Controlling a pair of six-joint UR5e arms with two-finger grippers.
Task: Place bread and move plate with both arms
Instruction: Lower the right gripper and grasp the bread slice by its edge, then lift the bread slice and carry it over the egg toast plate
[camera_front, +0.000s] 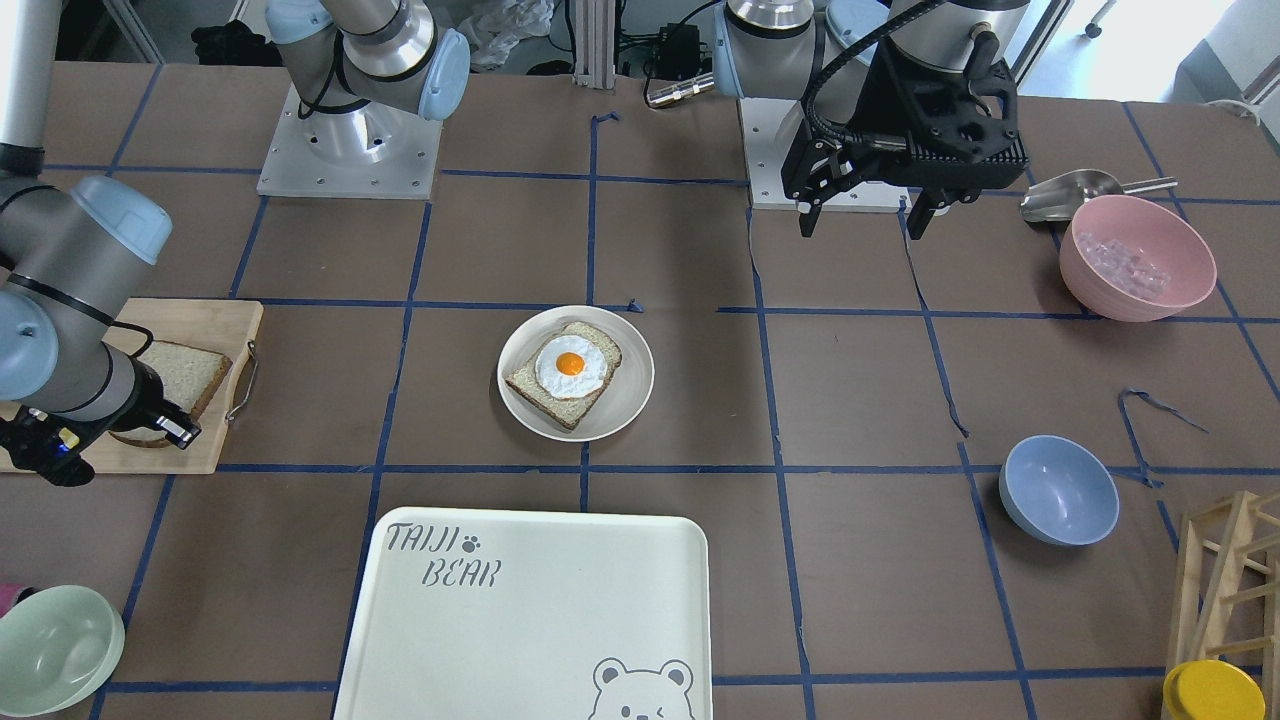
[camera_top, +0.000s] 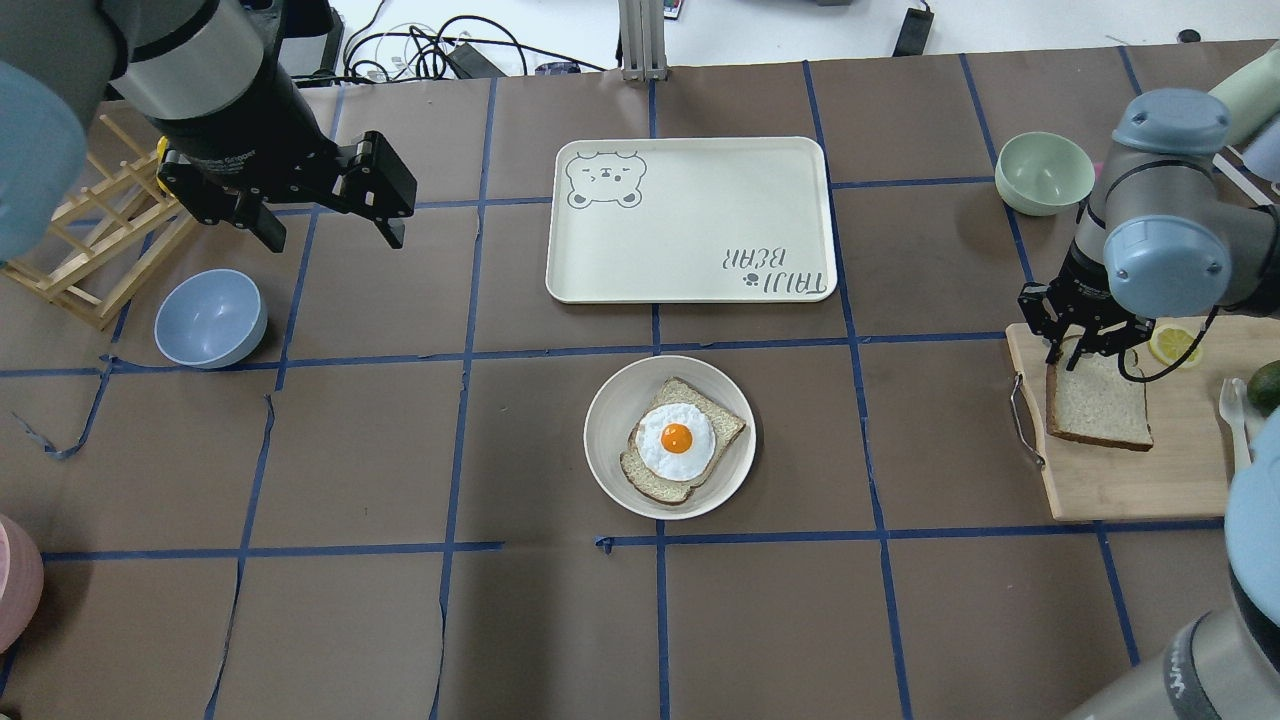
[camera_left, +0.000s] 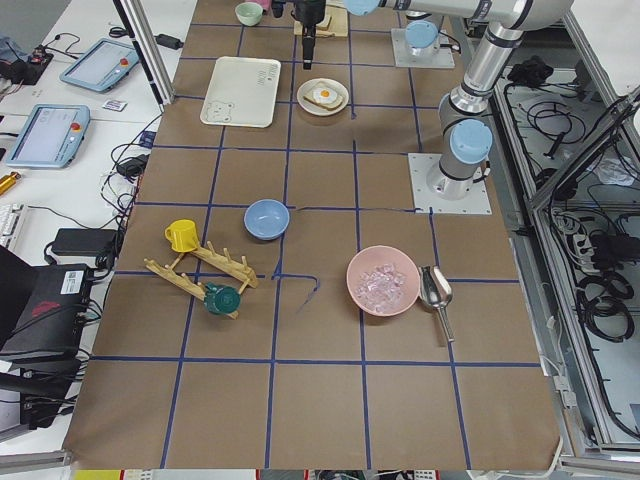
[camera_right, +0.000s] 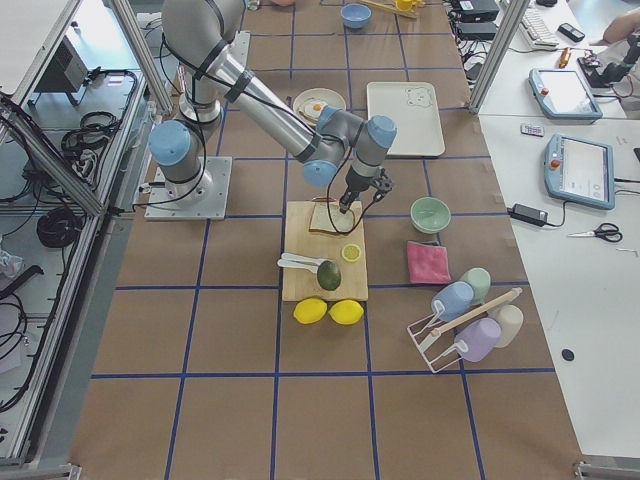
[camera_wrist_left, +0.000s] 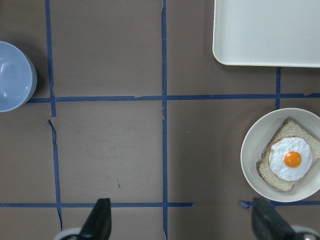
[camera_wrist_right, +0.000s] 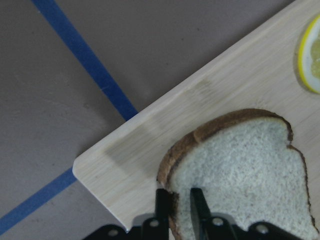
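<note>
The bread (camera_top: 1098, 405) lies on a wooden cutting board (camera_top: 1110, 485) at the right end of the tabletop (camera_top: 400, 450). The right fingers (camera_wrist_right: 197, 205) are pinched narrowly on its crust edge. A lemon slice (camera_top: 1174, 345) lies near it. The left fingers (camera_wrist_left: 100, 220) hang wide apart and empty, near a blue bowl (camera_top: 210, 318). The plate (camera_top: 607, 440) in the middle carries an egg-topped slice (camera_top: 680, 440), and the tray (camera_top: 690, 215) lies beyond it. In the overhead view the right arm (camera_top: 1160, 240) partly covers the gripped corner.
</note>
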